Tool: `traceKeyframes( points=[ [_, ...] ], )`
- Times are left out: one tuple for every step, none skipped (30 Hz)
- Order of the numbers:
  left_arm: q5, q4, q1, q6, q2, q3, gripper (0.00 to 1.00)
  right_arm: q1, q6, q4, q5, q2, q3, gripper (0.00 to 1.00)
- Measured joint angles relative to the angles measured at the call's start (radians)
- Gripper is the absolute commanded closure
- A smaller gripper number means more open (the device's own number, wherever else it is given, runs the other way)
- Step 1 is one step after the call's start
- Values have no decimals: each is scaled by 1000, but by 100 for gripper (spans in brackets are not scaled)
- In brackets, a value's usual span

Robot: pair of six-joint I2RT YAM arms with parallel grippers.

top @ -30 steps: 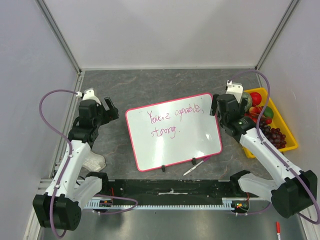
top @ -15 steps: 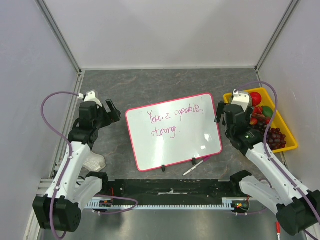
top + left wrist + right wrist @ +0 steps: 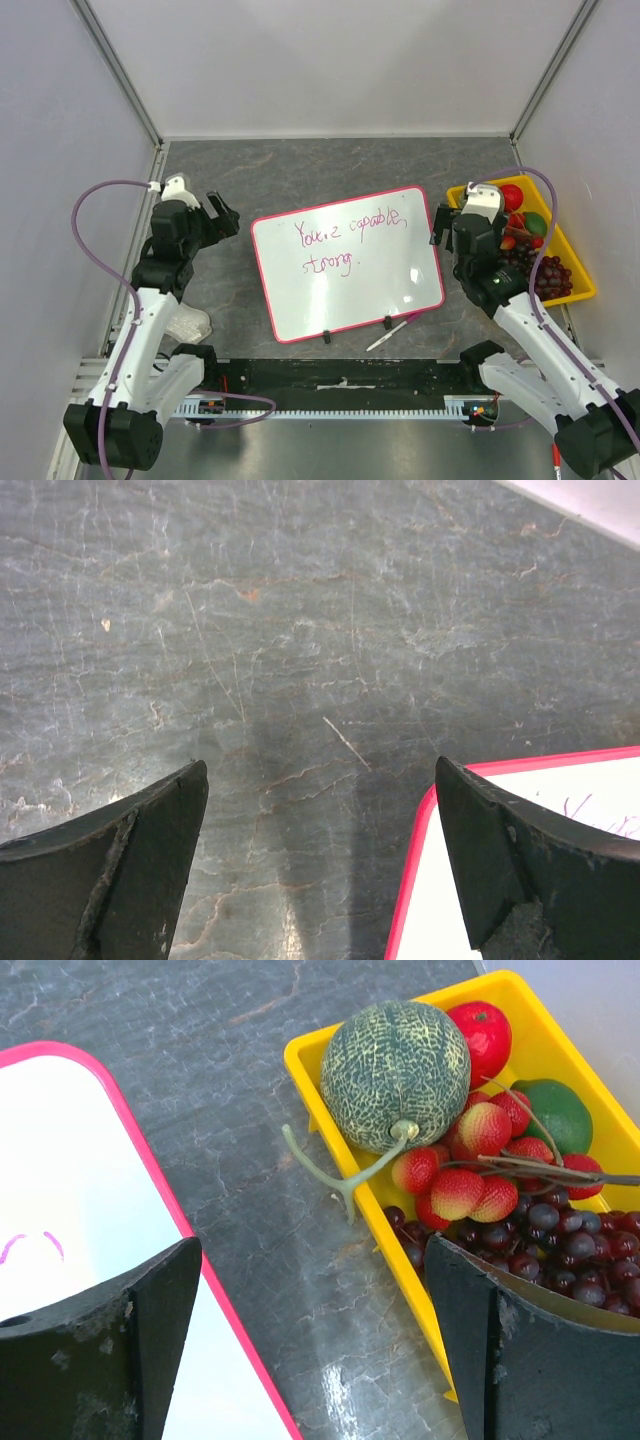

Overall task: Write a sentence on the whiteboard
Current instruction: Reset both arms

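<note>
The whiteboard (image 3: pixel 347 262) lies flat on the grey stone-patterned table (image 3: pixel 330 165) between the two arms. It is turned a little, so its right end sits farther back than its left. Two small black clips (image 3: pixel 327 337) sit on its near long edge. The sentence (image 3: pixel 345 238) runs in thin magenta cursive over the board's far half, in two lines. The upper line reads about "You're capable," and the lower reads "strong."

A white marker with a magenta cap (image 3: pixel 392 333) lies tilted on the table just off the board's near edge, beside the right-hand clip.

The left fingers (image 3: pixel 130 850) are spread wide with nothing between them, held above bare table just off the board's far left corner. In the left wrist view that rounded pink corner shows beside one fingertip.

The right fingers (image 3: pixel 110 1350) are also spread wide and empty, above the strip of table between the board's right edge and a yellow tray (image 3: pixel 300 1060). The tray stands just right of the board without touching it. It holds a netted melon (image 3: pixel 395 1075), a red round fruit (image 3: pixel 480 1032), a green one (image 3: pixel 558 1110), strawberries (image 3: pixel 460 1190) and dark grapes (image 3: pixel 560 1250).

A red pen (image 3: pixel 556 458) lies well off the board's near right, past the right arm's base.
</note>
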Motion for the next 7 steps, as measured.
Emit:
traceKeyframes(
  points=[
    [0,8,0,0,0,3,1,0,-3,8,0,0,-1,2],
    [0,18,0,0,0,5,1,0,-9,23,0,0,-3,2],
    [0,27,0,0,0,7,2,0,-17,43,0,0,-7,2],
    [0,38,0,0,0,7,4,0,-24,59,0,0,-10,2],
    [0,49,0,0,1,7,5,0,-35,85,-3,0,-18,2],
    [0,56,0,0,2,8,5,0,-50,118,-8,0,-28,2],
    [0,64,0,1,4,8,5,0,-63,147,-13,2,-39,2]
  ],
)
